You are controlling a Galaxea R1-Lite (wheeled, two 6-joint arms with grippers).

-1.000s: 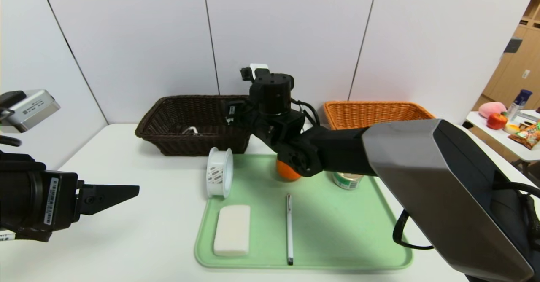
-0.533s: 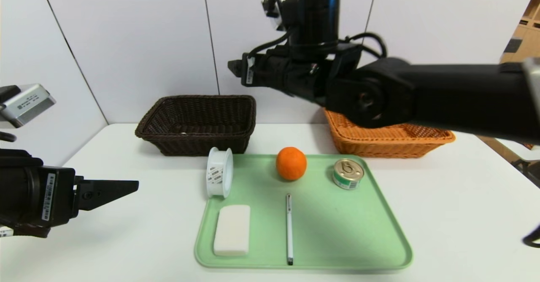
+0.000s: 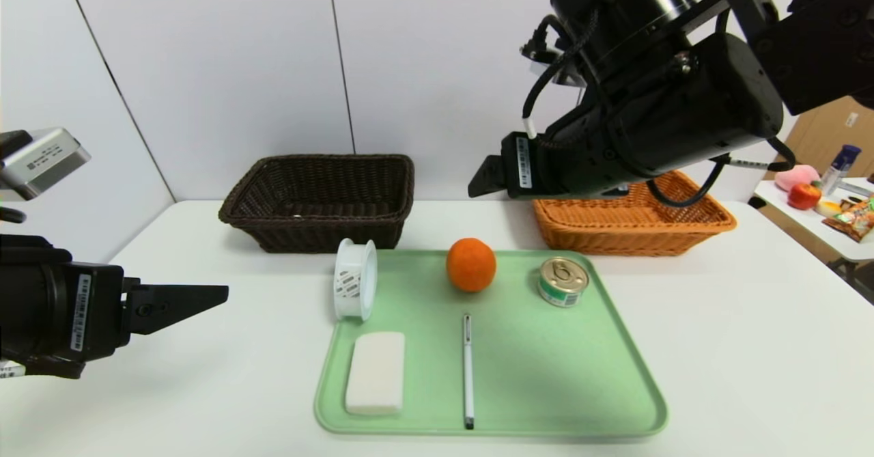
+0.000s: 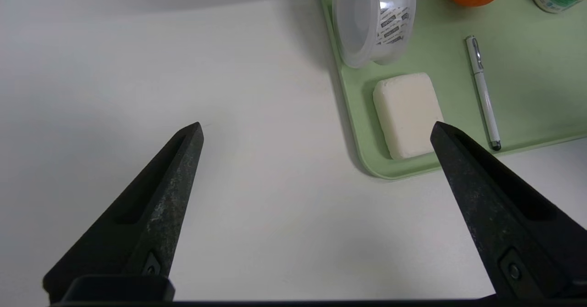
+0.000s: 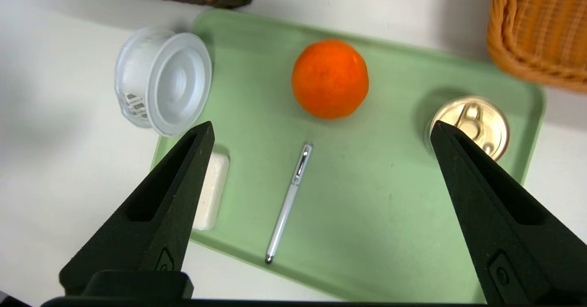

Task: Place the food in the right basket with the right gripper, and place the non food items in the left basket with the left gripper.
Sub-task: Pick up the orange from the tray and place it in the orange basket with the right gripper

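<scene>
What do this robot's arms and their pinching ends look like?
Both arms are black and chunky, with loose black cables on the right one. The left gripper and right gripper each have two black, pointed, wedge-shaped fingers. White barcode labels mark both wrists; a grey box sits above the left.

Woven wicker baskets [image 3: 321,201], a smooth matt plastic tray [image 3: 580,389] (pale green).

A: What sits between the right gripper's [image 5: 321,132] spread jaws?
B: The tray [image 5: 367,233], well below them. The orange [image 5: 330,78] and the pen [image 5: 290,201] lie between the two tips, the can [image 5: 474,123] by one tip, the tub [image 5: 160,80] and the soap [image 5: 210,192] by the other.

A: And the left gripper [image 4: 316,130]?
B: Bare table [image 4: 257,197] lies between its tips; the soap lies just inside one of them. Both baskets stand behind the tray.
</scene>
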